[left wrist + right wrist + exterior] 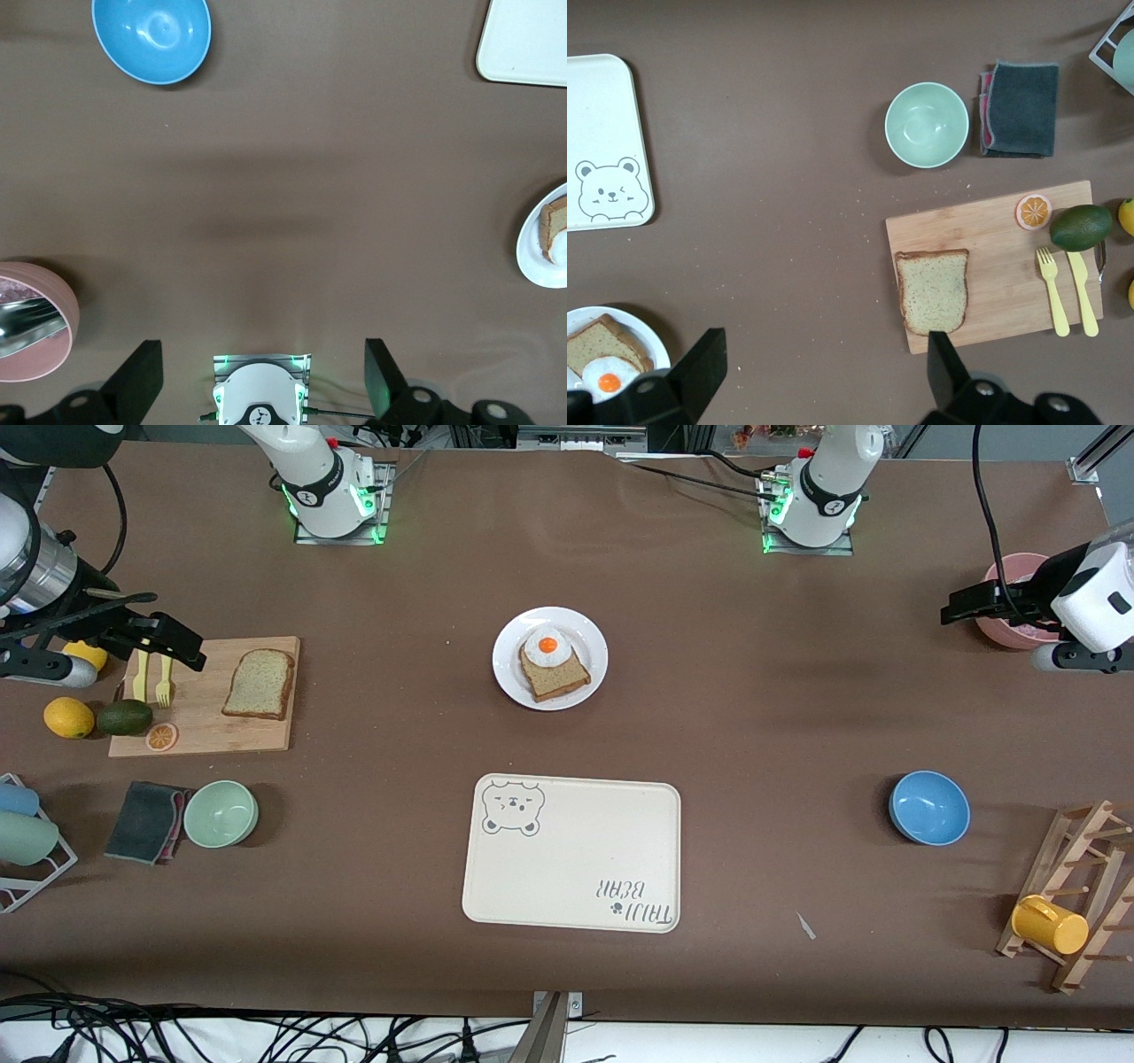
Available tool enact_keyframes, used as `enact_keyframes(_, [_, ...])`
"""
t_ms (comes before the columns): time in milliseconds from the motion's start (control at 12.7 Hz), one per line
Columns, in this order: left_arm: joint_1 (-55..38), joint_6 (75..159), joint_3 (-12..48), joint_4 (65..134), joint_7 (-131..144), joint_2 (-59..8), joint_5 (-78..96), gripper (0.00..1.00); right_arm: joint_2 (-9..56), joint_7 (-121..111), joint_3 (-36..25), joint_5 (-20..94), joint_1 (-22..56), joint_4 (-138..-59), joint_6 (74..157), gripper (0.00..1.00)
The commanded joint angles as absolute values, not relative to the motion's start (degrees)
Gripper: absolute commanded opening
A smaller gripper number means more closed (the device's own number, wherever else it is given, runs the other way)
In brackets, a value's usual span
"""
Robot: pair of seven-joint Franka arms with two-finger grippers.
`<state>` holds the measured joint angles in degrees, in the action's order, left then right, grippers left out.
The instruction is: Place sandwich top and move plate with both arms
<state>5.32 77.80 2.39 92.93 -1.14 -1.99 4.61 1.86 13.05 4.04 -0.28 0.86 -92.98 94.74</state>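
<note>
A: Hovering over the cutting board's [208,700] end of the tabletop [753,717], my right tool [164,642] has its fingers spread wide and grips nothing.

B: What lies on that board?

A: The sandwich top [259,683] lies flat on it, untouched, with a yellow fork [163,682] and knife [140,676], an orange slice [161,736] and an avocado [124,716] at the board's edge. A lemon [68,716] sits just beside the avocado. Nearer the front camera stand a green bowl [221,813] and a folded grey cloth [146,821].

B: And the middle?

A: The plate [589,638] sits mid-tabletop, carrying a darker bread slice [558,679] with a fried egg [547,646] on it. The bear tray [576,859] lies nearer the front camera, apart from the plate.

B: Your other tool?

A: My left tool [961,605] hangs over the pink bowl [1019,631] at its end, fingers spread, gripping nothing. A blue bowl [928,807] sits nearer the camera, and a yellow cup [1049,925] hangs on a wooden rack [1076,850].
</note>
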Motion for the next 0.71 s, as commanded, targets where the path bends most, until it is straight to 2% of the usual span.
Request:
enact_keyframes(0, [6.1,78.9,2.5,93.3,-1.8,-1.5,3.3,1.0,2.3,11.9,5.0,0.5,-0.3,-91.8,94.0,1.0])
enact_keyframes(158, [6.3,81.4,2.5,96.5,-1.8,0.1,2.2,1.0,2.2,12.0,5.0,0.4,-0.2,-91.9,93.7,1.0])
enact_keyframes(315, [6.1,86.7,2.7,103.2,-1.8,4.5,0.5,1.0,2.3,11.2,5.1,0.4,-0.2,-92.3,93.5,1.0])
enact_keyframes(631, [6.0,87.6,6.3,103.3,-1.1,5.2,-2.5,1.0,2.5,12.0,6.5,0.3,-0.3,-92.3,93.6,1.0])
